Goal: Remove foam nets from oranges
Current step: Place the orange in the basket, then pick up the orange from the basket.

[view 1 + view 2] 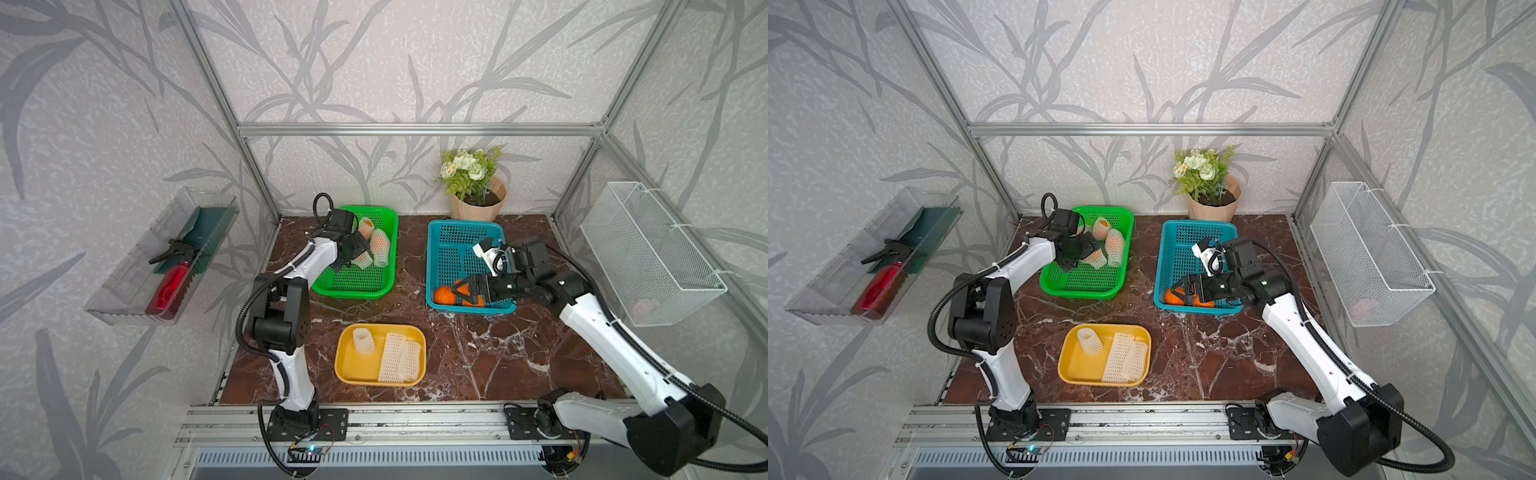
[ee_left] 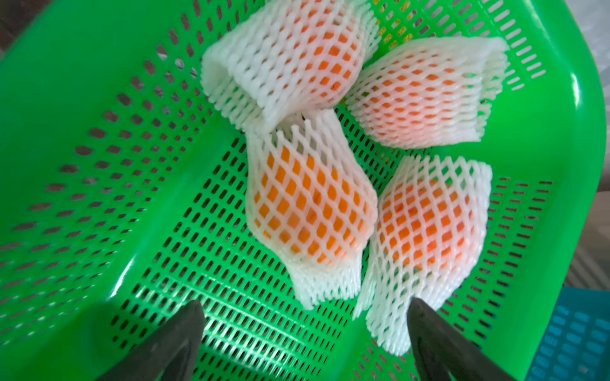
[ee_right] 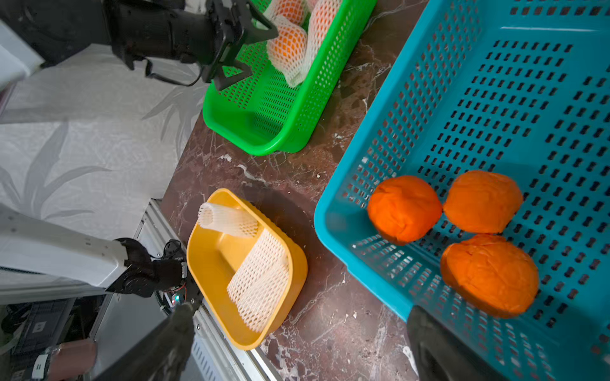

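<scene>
Your left gripper (image 2: 305, 305) hangs open and empty, netted oranges (image 2: 310, 204) just ahead of its fingertips; pinch a foam net (image 2: 325, 283) by its loose end, since it looks soft, light and stretchy.

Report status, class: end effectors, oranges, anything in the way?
Left end effector open, empty, over green basket. Right end effector open, empty, over blue basket edge. Four oranges netted, three bare. Nothing blocking.
</scene>
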Available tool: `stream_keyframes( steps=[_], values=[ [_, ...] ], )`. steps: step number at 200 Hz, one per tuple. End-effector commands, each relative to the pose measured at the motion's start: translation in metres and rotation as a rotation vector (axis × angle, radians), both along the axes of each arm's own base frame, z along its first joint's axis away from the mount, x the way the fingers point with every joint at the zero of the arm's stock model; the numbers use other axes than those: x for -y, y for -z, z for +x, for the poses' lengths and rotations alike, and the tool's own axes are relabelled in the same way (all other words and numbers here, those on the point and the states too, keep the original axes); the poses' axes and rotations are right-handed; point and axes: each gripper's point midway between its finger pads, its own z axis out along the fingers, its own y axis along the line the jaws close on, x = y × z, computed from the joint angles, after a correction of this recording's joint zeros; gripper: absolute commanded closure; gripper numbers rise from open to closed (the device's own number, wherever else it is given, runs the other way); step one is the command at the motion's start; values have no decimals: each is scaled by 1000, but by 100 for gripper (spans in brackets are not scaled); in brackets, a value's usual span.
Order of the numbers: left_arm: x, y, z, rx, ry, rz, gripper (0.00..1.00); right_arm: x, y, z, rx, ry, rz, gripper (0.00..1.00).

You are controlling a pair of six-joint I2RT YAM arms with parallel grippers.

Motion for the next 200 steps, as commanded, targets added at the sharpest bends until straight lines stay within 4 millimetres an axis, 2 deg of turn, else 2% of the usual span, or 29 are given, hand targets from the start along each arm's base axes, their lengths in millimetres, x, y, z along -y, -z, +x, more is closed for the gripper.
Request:
stream_keyframes(
  steps=[1,50,90,143,159,174,200],
  values=[
    [-3,3,19,33,-91,-86,5,-3,0,-15,-21,-26,43,1],
    [-8,14,42,64,-147,-110,5,-6,3,-38,-41,-47,75,1],
    [-15,26,52,51,-182,-118,7,-4,4,-44,-43,-49,68,1],
    [-9,40,60,30,-163,-147,11,-1,7,-49,-47,-57,56,1],
    [-7,46,60,9,-149,-151,15,-1,6,-50,-44,-57,55,1],
    [-6,49,60,-7,-139,-160,23,1,7,-50,-37,-55,43,1],
    [-3,41,58,7,-111,-169,34,3,8,-48,-30,-47,28,1]
  ],
)
